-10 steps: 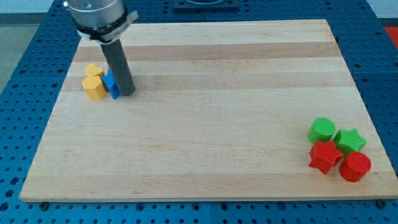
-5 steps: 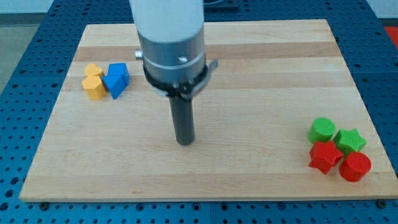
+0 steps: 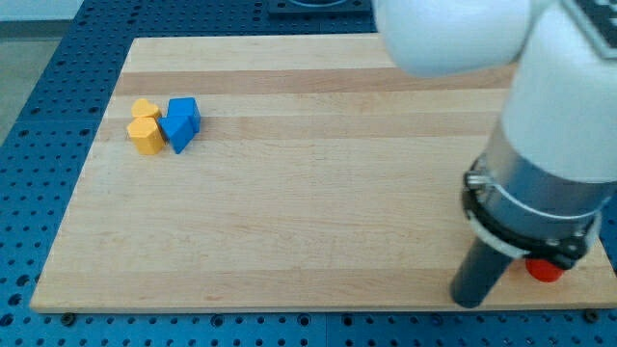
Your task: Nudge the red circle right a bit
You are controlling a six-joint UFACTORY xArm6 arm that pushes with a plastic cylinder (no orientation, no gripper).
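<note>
My tip (image 3: 469,300) rests on the wooden board (image 3: 308,222) close to its edge at the view's bottom, on the view's right side. There is no pincer on this arm, only the straight dark rod, so nothing is opened, closed or held. The red circle (image 3: 546,270) shows only as a small sliver just to the view's right of the tip, at about the same height, with most of it hidden behind the arm's grey collar and white body. Whether the tip touches it cannot be told; a gap appears between rod and block, but the collar hides the join. The placement looks deliberate: the tip stands on the circle's left flank, which is the side from which a rightward push must start. Any other blocks near the circle are covered by the arm and cannot be reported. Far off toward the view's top left of the tip sit two blue blocks (image 3: 180,122) and two yellow blocks (image 3: 146,128), touching one another and well clear of the work. In my judgement the nudge is not yet shown as done, and a short, gentle stroke is called for, since the circle lies near the board's right edge.
</note>
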